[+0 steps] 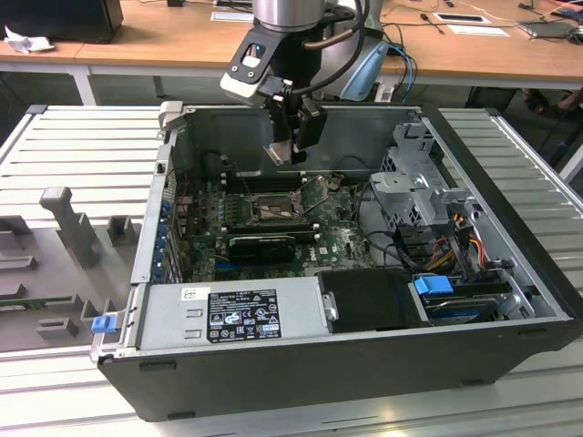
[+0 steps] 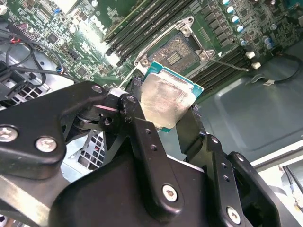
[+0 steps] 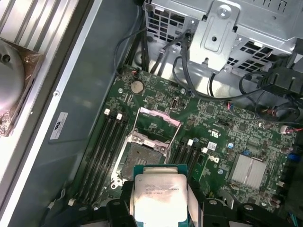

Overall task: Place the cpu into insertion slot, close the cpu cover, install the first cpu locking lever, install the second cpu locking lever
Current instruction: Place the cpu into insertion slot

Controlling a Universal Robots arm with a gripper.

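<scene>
My gripper [image 1: 290,146] hangs over the open computer case, shut on the cpu [image 1: 279,151]. In both wrist views the cpu [image 2: 166,101] [image 3: 160,196] shows its dull silver face and green rim, held by its edges between the black fingers [image 2: 137,118]. The insertion slot [image 3: 142,158] [image 2: 182,47] [image 1: 273,208] lies open and bare on the green board, just below and a little ahead of the chip. The cpu cover [image 3: 158,117] stands swung up at the slot's right side in the exterior view. A thin locking lever [image 2: 228,64] sticks out beside the socket.
Long black memory slots [image 3: 102,151] flank the socket on both sides. A black card [image 1: 260,241] lies in front of it, a grey power supply [image 1: 232,309] at the case's near wall, and a metal drive cage [image 1: 419,182] with cables at the exterior view's right.
</scene>
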